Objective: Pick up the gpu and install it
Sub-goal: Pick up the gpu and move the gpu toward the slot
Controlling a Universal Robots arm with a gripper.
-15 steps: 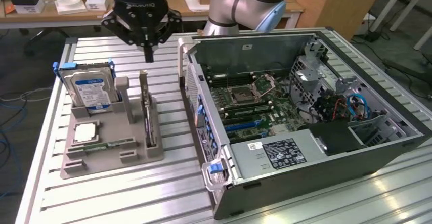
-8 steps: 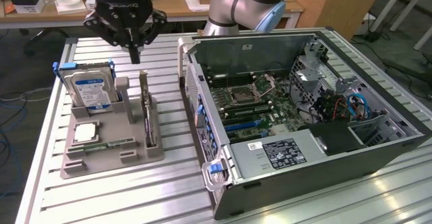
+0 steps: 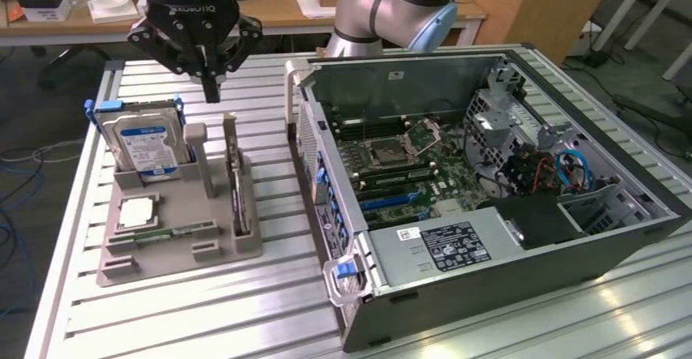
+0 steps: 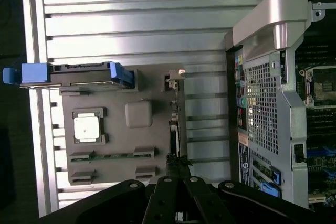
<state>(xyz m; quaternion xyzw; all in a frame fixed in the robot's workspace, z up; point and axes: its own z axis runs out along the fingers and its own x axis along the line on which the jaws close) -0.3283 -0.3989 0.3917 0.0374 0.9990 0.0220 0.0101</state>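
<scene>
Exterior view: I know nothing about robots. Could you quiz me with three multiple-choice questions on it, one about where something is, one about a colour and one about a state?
1. Where is the gpu?
A) standing on edge in the grey holder
B) plugged inside the computer
C) lying flat on the table

2. What colours are on the hard drive label?
A) red and yellow
B) blue and white
C) green and black

3. How is the hand?
A) wide open
B) shut on the gpu
C) shut, holding nothing

Answers: 1 A, the card stands in a slot of the holder. 2 B, the label shows blue and white. 3 C, its fingers meet above the holder with nothing between them.
</scene>
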